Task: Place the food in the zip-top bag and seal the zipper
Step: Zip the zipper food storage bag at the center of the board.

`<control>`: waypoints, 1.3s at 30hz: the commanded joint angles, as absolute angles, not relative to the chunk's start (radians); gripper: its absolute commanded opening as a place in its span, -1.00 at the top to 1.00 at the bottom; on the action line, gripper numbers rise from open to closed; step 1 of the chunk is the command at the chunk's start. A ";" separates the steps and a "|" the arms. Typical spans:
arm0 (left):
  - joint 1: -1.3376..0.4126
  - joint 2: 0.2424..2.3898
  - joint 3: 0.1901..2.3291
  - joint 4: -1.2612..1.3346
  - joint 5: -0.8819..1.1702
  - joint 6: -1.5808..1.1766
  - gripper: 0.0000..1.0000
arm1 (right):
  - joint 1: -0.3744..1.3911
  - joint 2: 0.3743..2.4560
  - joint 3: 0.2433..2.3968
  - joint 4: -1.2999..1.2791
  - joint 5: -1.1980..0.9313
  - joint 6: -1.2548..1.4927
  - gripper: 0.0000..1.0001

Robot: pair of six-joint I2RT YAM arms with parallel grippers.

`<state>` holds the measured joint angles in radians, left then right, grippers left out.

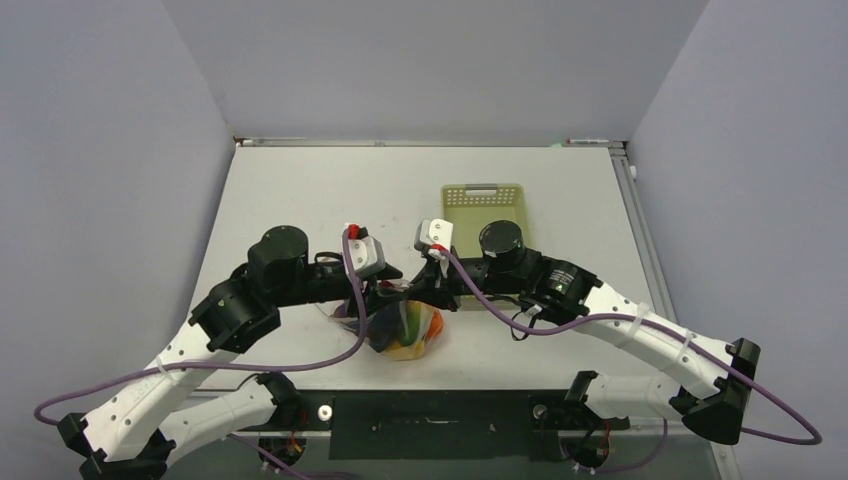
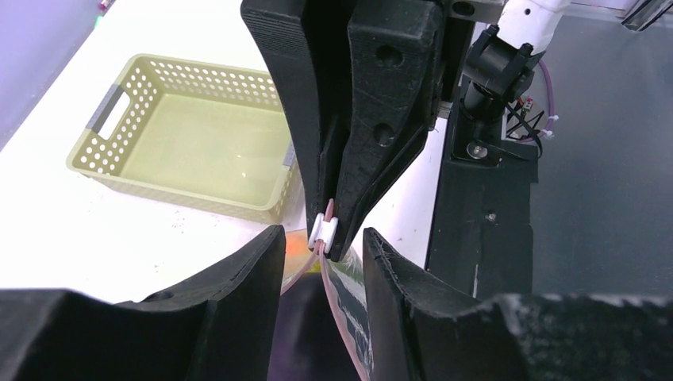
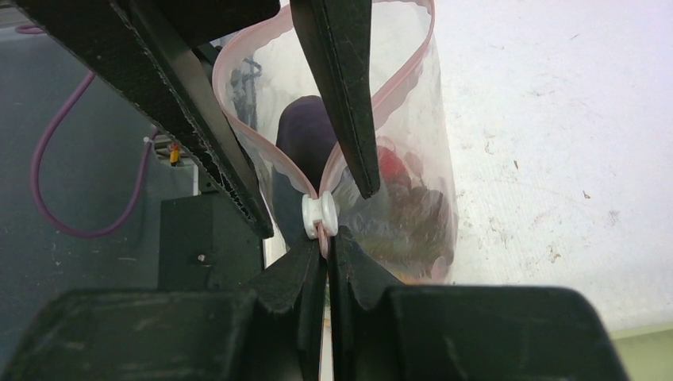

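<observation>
Right wrist view: the right end effector is pinched together on the zipper beside its white slider; the left end effector stands apart, straddling that strip. The zip-top bag, mouth gaping, holds the food on the tabletop.

The whole counter is viewed from a fixed point high overhead, on the near side of the zip-top bag, which is shown small. The left wrist view is taken close against the bag, facing the green basket beyond it. The right wrist view is taken equally close from the bag's opposite side. The white slider on the zipper is shared by both.
</observation>
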<state>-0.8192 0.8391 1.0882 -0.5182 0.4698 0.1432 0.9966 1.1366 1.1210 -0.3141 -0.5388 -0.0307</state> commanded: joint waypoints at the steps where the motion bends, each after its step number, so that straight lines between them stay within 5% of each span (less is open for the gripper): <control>1: -0.822 0.842 1.094 -0.453 0.512 0.156 0.27 | 1.002 1.099 1.121 -0.239 -0.556 -0.018 0.89; 7: -0.821 0.851 1.091 -0.449 0.519 0.156 0.41 | 1.003 1.098 1.121 -0.239 -0.557 -0.018 0.89; 16: -0.818 0.858 1.092 -0.449 0.533 0.159 1.00 | 1.003 1.098 1.124 -0.241 -0.554 -0.021 0.89; 39: -0.816 0.793 1.072 -0.473 0.453 0.134 1.00 | 1.002 0.951 1.104 -0.245 -0.365 -0.013 0.89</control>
